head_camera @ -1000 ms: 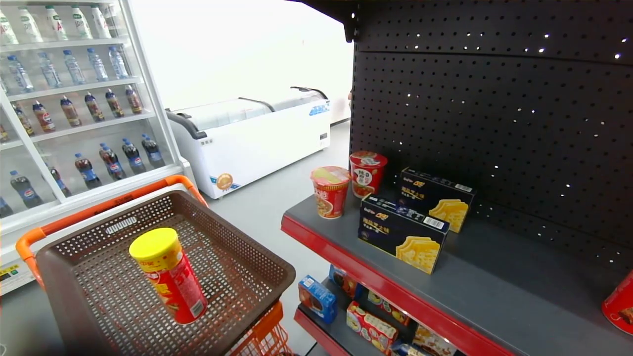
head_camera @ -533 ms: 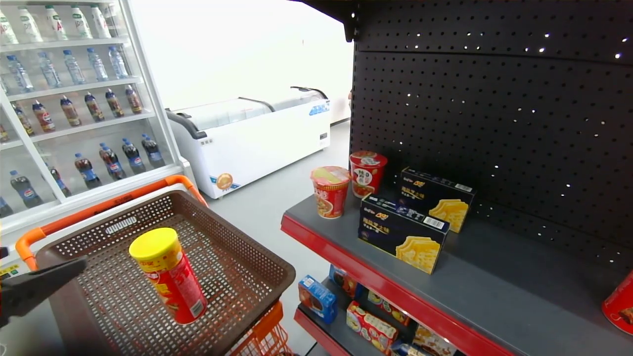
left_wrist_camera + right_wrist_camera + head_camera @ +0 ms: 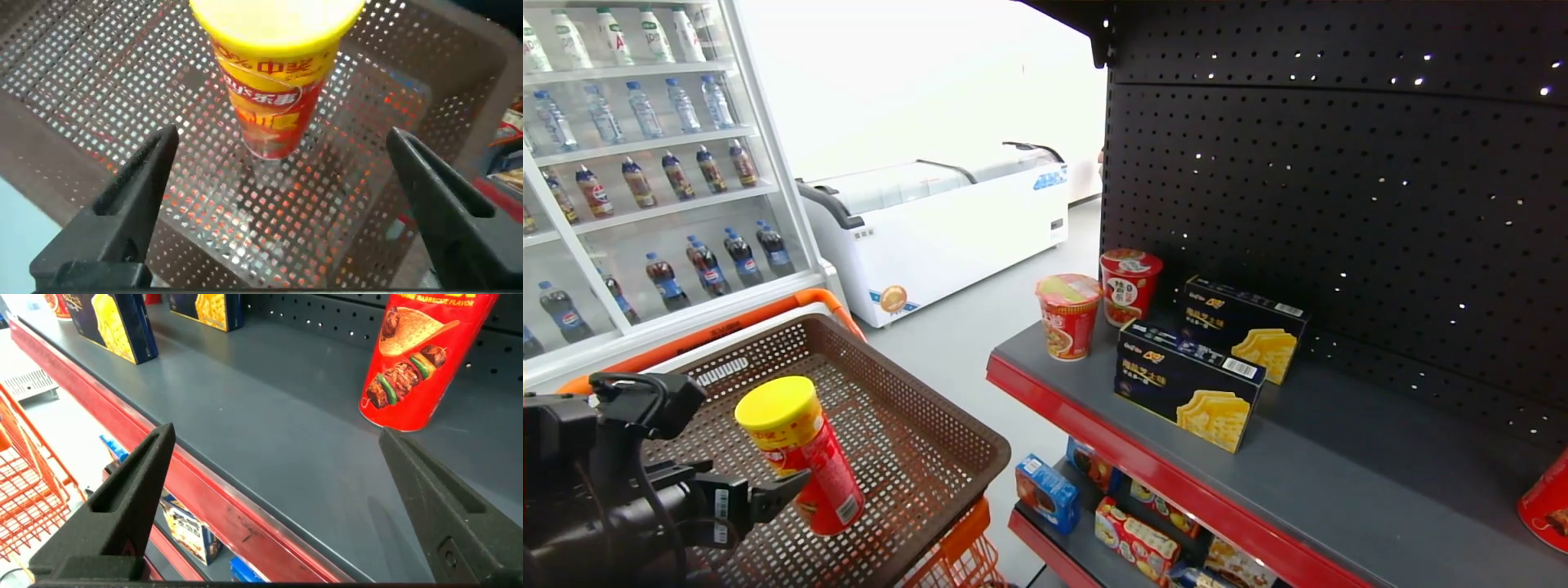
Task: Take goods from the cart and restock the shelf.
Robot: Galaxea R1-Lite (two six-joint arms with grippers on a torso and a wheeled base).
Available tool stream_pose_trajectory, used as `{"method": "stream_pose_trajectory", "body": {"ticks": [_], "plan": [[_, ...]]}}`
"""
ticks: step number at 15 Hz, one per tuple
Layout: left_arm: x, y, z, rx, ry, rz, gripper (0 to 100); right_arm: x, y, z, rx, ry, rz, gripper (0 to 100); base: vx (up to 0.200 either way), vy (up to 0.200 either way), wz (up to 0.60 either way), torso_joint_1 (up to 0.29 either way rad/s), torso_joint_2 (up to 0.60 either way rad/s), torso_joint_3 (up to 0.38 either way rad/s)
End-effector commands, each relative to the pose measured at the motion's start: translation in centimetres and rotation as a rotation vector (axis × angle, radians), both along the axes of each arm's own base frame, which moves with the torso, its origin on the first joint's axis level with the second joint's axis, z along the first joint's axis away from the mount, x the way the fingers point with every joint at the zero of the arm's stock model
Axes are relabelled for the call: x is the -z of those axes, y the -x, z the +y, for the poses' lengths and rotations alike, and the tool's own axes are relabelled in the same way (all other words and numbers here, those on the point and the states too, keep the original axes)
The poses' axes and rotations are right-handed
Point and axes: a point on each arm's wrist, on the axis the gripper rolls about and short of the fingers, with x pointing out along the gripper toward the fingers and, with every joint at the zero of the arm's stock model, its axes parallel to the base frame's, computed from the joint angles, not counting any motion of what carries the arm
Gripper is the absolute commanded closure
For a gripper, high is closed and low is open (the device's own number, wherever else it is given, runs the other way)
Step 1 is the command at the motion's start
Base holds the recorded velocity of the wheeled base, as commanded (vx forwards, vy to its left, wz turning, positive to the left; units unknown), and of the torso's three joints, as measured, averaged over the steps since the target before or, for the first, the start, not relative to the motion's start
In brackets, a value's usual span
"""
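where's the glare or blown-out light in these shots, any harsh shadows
Head view: the wall behind the freezer is blown out white, and light pricks through the holes of the pegboard. Left wrist view: the yellow lid of the can is washed out. Right wrist view: even light, only a soft sheen on the shelf, no harsh shadows.

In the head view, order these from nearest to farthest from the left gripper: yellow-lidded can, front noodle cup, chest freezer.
From the left gripper:
1. Yellow-lidded can, in the cart basket.
2. Front noodle cup, at the shelf left end.
3. Chest freezer, far back.
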Motion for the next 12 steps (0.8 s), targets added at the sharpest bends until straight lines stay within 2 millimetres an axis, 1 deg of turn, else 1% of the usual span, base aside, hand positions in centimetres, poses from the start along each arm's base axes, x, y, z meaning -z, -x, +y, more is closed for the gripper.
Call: {"method": "stream_pose_trajectory", "body": {"ticks": [1,2,5,9,12], "plan": [[2.5,-0.4,0.1,-0.007,0.001,0.104,0,0.0,0.0,0.0,-0.001,0.000,-0.001,0,0.000,0.000,0.00,0.000,0.00,0.000],[3.7,-0.3,0.2,-0.023,-0.004,0.100,0,0.0,0.0,0.0,-0.001,0.000,-0.001,0,0.000,0.000,0.00,0.000,0.00,0.000],[5.2,0.0,0.4,-0.038,-0.007,0.060,0,0.0,0.0,0.0,-0.001,-0.001,0.000,0,0.000,0.000,0.00,0.000,0.00,0.000],[5.7,-0.2,0.6,-0.052,-0.004,0.019,0,0.0,0.0,0.0,-0.001,0.000,-0.001,0,0.000,0.000,0.00,0.000,0.00,0.000],[5.8,-0.5,0.6,-0.054,-0.004,-0.003,0,0.0,0.0,0.0,-0.001,0.000,-0.001,0,0.000,0.000,0.00,0.000,0.00,0.000]]}}
